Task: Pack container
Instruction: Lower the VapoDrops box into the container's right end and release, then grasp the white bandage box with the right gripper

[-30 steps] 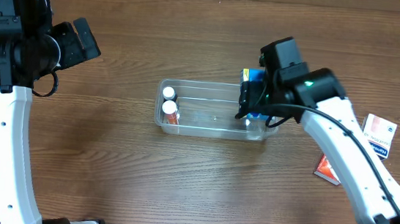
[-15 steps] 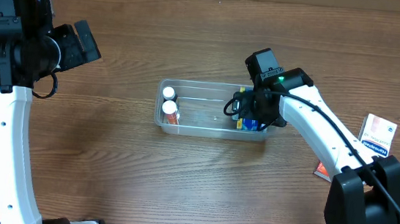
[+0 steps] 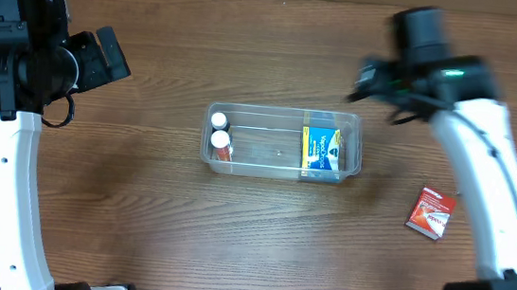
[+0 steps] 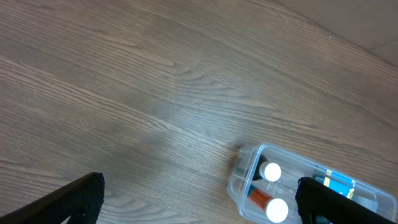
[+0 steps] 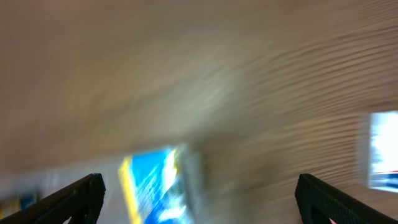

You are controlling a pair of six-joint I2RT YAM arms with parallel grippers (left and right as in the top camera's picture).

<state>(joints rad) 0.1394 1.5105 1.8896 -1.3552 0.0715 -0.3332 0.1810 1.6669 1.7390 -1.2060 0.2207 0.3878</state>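
You have one container (image 3: 285, 115) near the middle of the table (image 3: 137, 219), its long side running left to right, and it is the only tub in view. Inside it you can count three things. Two white-capped bottles (image 3: 220, 140) sit one behind the other against the left end, and one blue-and-yellow box (image 3: 323, 150) lies flat at the right end, close to the end wall. A stretch of bare tub floor separates the bottles from the box. Outside the tub there is one red box (image 3: 431, 212) on the wood, well to the right of the container and nearer you, just beside the white link of the right arm (image 3: 484, 176). The right wrist view is smeared, and a pale shape at its right edge is too blurred to name. Your left gripper (image 4: 199, 186) hangs over the far left of the table, well apart from the tub, with its jaws spread wide and nothing between them. Your right gripper (image 5: 199, 186) is up and behind the tub's right end, its jaws likewise parted and holding nothing. Bare wood surrounds the container on all four sides, and the table's far edge runs along the top of the overhead view.
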